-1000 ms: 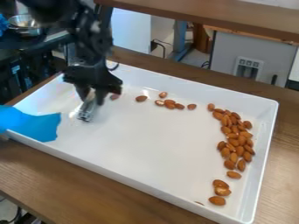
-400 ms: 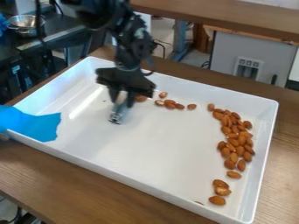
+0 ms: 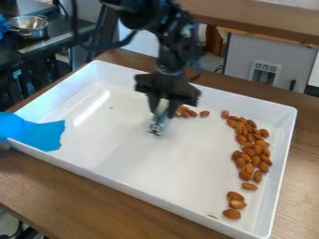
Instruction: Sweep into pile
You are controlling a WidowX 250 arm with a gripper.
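There is one white tray (image 3: 140, 176) on one wooden counter (image 3: 74, 190). The almonds (image 3: 258, 150) in it number well over twenty; they overlap too closely in the long crowded band for an exact count. A smaller group has at least three, some partly hidden. Near the tray's lower right corner lie three more whole ones, plus one small brown bit (image 3: 212, 216) at the near wall. The tray also holds one dark speck (image 3: 111, 108), and the gripper holds one pale implement (image 3: 157, 126). One blue sheet (image 3: 37, 133) and one metal bowl (image 3: 29, 26) complete the count.
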